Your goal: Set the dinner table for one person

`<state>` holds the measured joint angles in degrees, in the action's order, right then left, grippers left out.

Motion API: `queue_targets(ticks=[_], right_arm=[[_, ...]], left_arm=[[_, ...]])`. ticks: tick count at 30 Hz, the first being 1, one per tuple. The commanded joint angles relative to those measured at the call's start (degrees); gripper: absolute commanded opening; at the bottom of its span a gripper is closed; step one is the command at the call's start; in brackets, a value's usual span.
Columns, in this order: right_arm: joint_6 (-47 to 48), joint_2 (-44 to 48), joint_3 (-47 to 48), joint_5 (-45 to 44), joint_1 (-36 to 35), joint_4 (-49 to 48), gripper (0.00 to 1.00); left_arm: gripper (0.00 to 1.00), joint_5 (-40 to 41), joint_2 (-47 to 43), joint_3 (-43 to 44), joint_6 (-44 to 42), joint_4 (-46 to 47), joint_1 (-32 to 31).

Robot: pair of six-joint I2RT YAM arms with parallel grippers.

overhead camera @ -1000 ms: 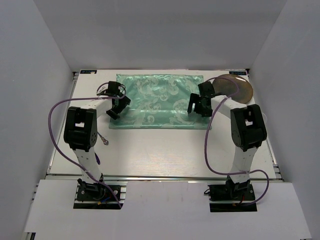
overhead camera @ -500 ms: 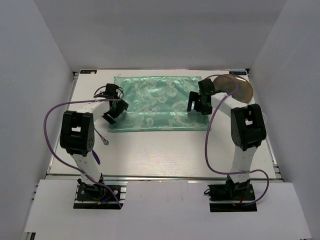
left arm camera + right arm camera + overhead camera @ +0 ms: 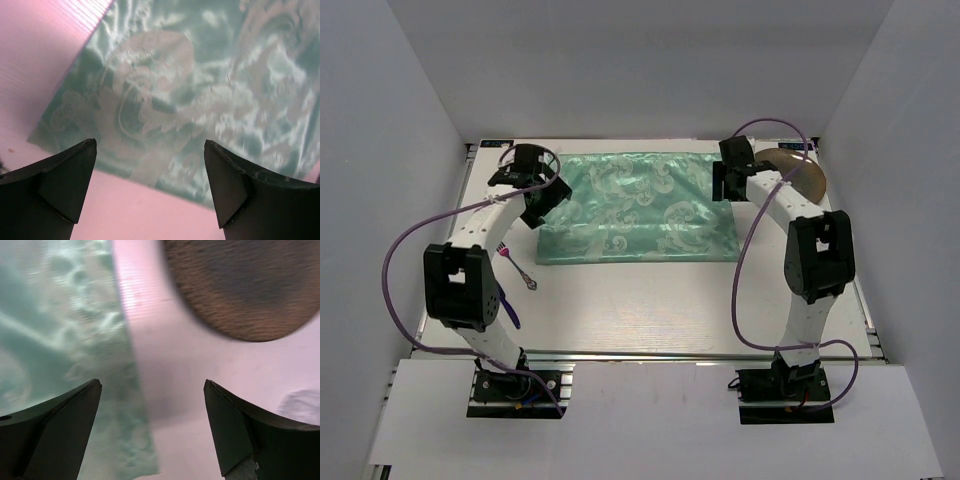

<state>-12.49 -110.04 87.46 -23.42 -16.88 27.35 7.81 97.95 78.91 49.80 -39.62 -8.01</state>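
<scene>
Risk: right gripper (image 3: 152, 390), jaws wide and empty, hangs over the cloth's right edge, near the plate (image 3: 802, 172) at back right. A careless drop could snag the cloth edge or shove the plate. Left gripper (image 3: 150, 150), wide and empty, hovers over the cloth's left edge. Both arms are stretched toward the far side.

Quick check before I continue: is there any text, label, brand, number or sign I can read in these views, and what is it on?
No text can be read in any view.
far-left label, a dark strip on the dinner table: too small to read.
far-right label, a matching strip: too small to read.
green cloth: swirl pattern only, no lettering.
brown plate: no marking visible.
</scene>
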Motion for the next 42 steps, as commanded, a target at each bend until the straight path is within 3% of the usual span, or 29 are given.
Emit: queue_targets(ticks=[1,3,7,10,15,21,33,40,42], right_arm=[[9.92,-2.54,3.94,-18.31,0.27,1.57,0.89],[16.92,-3.34,1.68,-24.37,0.45,-4.37,0.89],[24.6,-6.76,0.69,-24.22,0.36,-9.06,0.89],[27.51,-10.45,2.09,-23.45,0.53,-10.04,0.89],[33.84,-12.39,-0.09,-17.28,1.15,-14.77,0.89],[42.02,-11.69,-8.18,-11.06,2.29,-24.36,0.89],[49.05,-19.51,-1.34,1.63,6.86,-17.77,0.82],[50.2,-23.81,1.65,2.33,8.18,-15.85,0.51],[49.67,-24.61,2.36,2.42,8.36,-14.78,0.49]], left_arm=[[0.98,-6.65,-8.9,0.99,-10.93,-3.9,-0.25],[0.98,-11.9,-13.82,-2.08,-16.02,-4.59,-0.25],[0.98,-19.05,-24.37,-10.78,-20.62,-2.14,-0.25],[0.98,-19.6,-30.53,-14.66,-23.25,-0.99,-0.25],[0.98,-14.86,-32.82,-16.07,-24.4,-1.0,-0.42],[0.98,-19.5,-31.16,-20.38,-24.93,3.58,0.36],[0.98,-14.32,-37.92,-23.28,-24.75,3.84,0.36],[0.98,-14.05,-38.1,-22.93,-24.84,3.32,0.89],[0.98,-14.05,-38.1,-22.84,-24.75,3.32,0.89]])
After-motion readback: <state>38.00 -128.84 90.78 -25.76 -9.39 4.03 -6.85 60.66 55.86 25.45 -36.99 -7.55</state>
